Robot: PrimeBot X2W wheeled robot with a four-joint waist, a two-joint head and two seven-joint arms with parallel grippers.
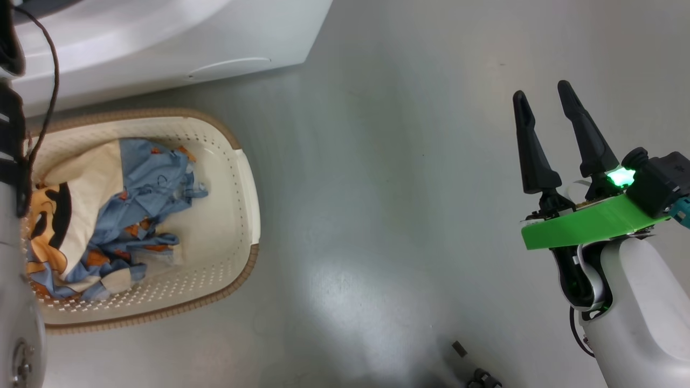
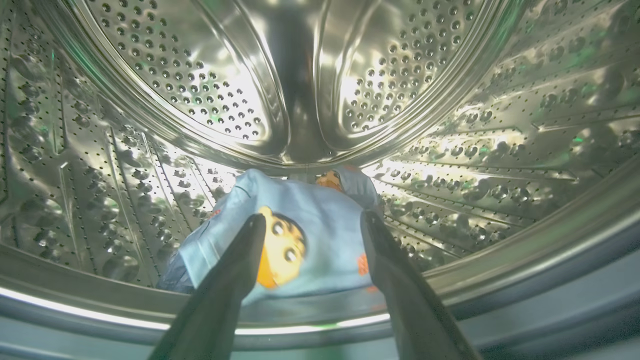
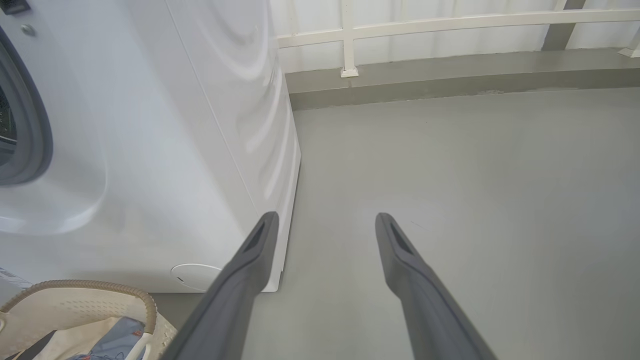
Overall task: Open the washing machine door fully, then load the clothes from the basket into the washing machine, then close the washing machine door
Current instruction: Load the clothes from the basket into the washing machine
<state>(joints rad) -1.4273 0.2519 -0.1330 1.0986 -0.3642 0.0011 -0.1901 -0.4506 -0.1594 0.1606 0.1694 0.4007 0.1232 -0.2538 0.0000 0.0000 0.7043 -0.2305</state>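
The loading step appears to be in hand: inside the perforated steel drum (image 2: pixel 200 90) of the washing machine (image 1: pixel 161 32), a light-blue garment (image 2: pixel 325 240) with a cartoon face lies on the drum's lower wall. The left gripper (image 2: pixel 312 216) hangs just above it with fingers spread wide and nothing between them. The garment's long axis runs from the drum mouth toward the back, print facing up. More clothes (image 1: pixel 135 205) lie heaped in the basket (image 1: pixel 245 205), which sits on the grey floor (image 1: pixel 377 188) just in front of the machine. The heap lies against the basket's left part, its length running from the machine side toward the robot, with the cream piece outermost. The basket's long axis seems to run across the head view, though its left end is hidden. The right gripper (image 1: pixel 542 90) hovers well apart over bare floor, fingers parted and empty. The next move likely calls for backing the left arm out of the drum and reaching down into the heap.
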